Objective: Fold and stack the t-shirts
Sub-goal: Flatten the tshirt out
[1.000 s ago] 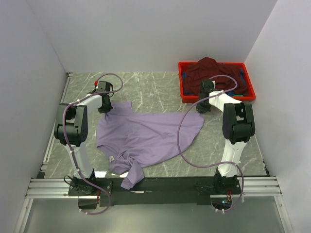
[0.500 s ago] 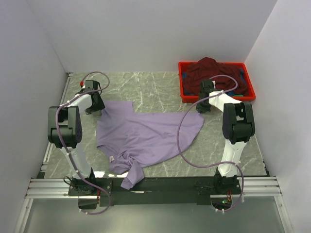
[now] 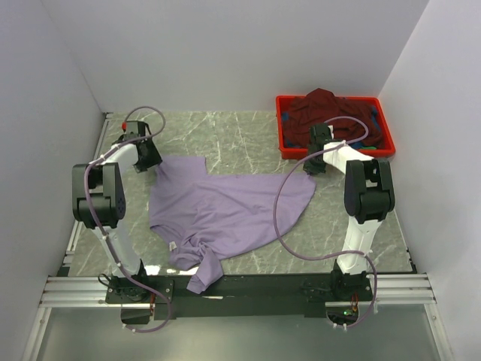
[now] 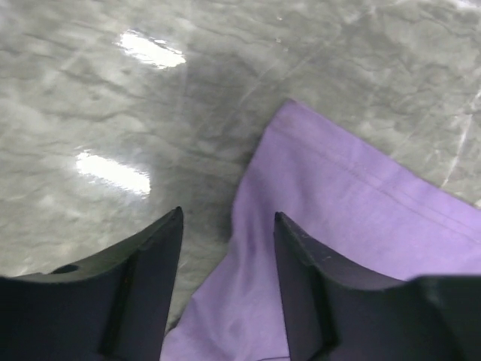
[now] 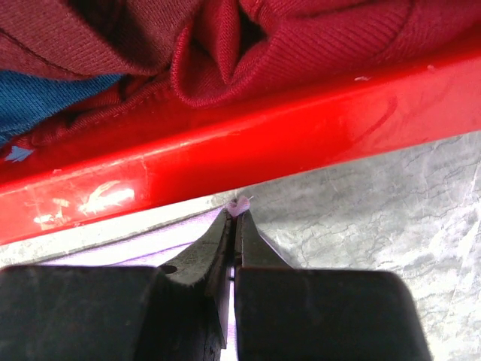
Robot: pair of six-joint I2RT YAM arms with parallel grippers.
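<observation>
The lavender t-shirt (image 3: 233, 210) lies spread across the middle of the grey marbled surface (image 3: 225, 131), between the two arms. Most of it is flat, with shallow wrinkles. Its near part is bunched into folds, and one strip of cloth trails over the dark rail at the near edge. A small white tag shows on the near left side of the cloth.

The left end effector (image 4: 227, 218) hangs over the shirt's far left corner with its fingers apart and nothing between them. In the left wrist view that corner comes to a point on the bare marble, with two lines of stitching running along its edge. The cloth passes under the gap between the fingers.

The right end effector (image 5: 239, 213) is closed. Its fingertips meet with a small tuft of lavender cloth pinched at the very tip, so it grips the shirt's far right edge. It sits just beside the front wall of the red crate (image 5: 301, 143), and more lavender fabric shows below the fingers.

The maroon t-shirt (image 3: 322, 105) is heaped in that crate at the far right corner of the surface. It is crumpled into thick folds, and one ribbed edge curls over near the rim. A patch of blue cloth (image 5: 52, 86) lies under it.
</observation>
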